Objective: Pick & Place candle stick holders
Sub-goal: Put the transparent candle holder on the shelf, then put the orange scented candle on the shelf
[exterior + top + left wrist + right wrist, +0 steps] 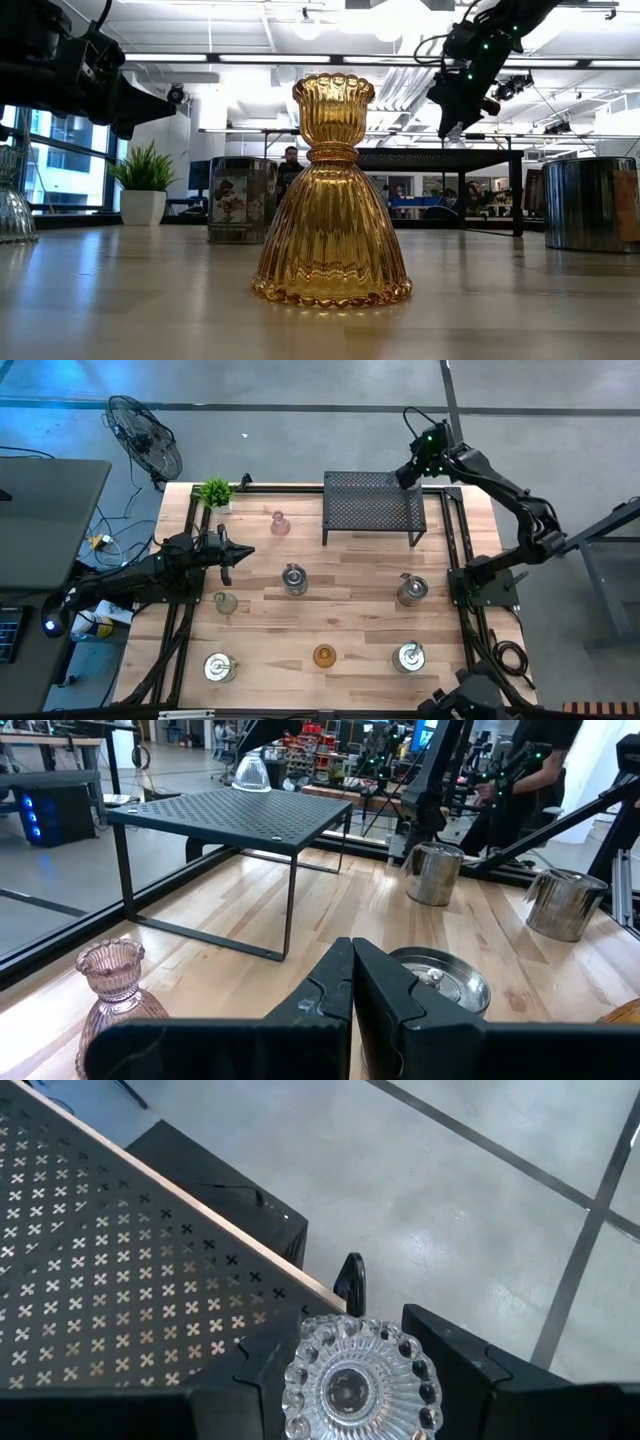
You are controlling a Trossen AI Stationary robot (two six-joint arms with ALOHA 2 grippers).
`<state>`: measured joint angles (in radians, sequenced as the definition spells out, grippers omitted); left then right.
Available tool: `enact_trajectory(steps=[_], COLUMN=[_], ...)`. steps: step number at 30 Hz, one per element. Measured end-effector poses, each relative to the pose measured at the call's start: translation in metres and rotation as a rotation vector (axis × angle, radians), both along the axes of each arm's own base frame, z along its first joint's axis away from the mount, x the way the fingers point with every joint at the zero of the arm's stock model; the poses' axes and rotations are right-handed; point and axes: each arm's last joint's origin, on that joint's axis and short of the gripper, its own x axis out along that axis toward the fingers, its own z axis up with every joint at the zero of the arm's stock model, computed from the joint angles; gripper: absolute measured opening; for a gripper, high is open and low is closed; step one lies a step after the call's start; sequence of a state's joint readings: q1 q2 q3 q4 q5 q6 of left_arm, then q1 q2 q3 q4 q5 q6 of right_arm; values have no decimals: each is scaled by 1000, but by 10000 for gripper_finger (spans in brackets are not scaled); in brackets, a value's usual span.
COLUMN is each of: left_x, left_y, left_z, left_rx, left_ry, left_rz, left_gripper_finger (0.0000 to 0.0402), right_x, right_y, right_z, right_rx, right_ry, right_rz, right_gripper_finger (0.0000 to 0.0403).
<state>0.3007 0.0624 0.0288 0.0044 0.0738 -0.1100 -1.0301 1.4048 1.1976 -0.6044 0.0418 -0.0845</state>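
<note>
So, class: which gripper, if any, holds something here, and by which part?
The right gripper holds the clear glass candle holder by its neck, above the black mesh rack. The left gripper is shut and empty.

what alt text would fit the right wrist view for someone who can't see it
The right gripper holds a clear glass candle holder between its dark fingers, seen from above, at the corner of the black mesh rack. Grey floor lies beyond the table edge.

Clear glass holder [352, 1385] in the right pincer [345, 1380] above the rack, three others upright on the table
</note>
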Motion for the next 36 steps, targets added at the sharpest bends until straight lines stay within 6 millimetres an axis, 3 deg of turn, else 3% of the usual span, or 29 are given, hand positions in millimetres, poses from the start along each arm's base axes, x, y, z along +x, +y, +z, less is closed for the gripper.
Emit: enact_trajectory(steps=[10,22,30,36], left_x=[0,0,0,0], left_y=[0,0,0,0], left_z=[0,0,0,0], left_rx=[0,-1,-3,-3], left_ry=[0,0,-1,0], left_rz=[0,0,0,0], left_gripper_finger=[1,1,1,1], right_x=[-1,-2,2,2], right_y=[-1,-2,-4,4], right_z=[-1,0,3,21], right_rx=[2,-27,-71,-199], right_ry=[8,29,18,26], right_rz=[-17,-48,-27,-1], right_gripper_finger=[187,251,266,266])
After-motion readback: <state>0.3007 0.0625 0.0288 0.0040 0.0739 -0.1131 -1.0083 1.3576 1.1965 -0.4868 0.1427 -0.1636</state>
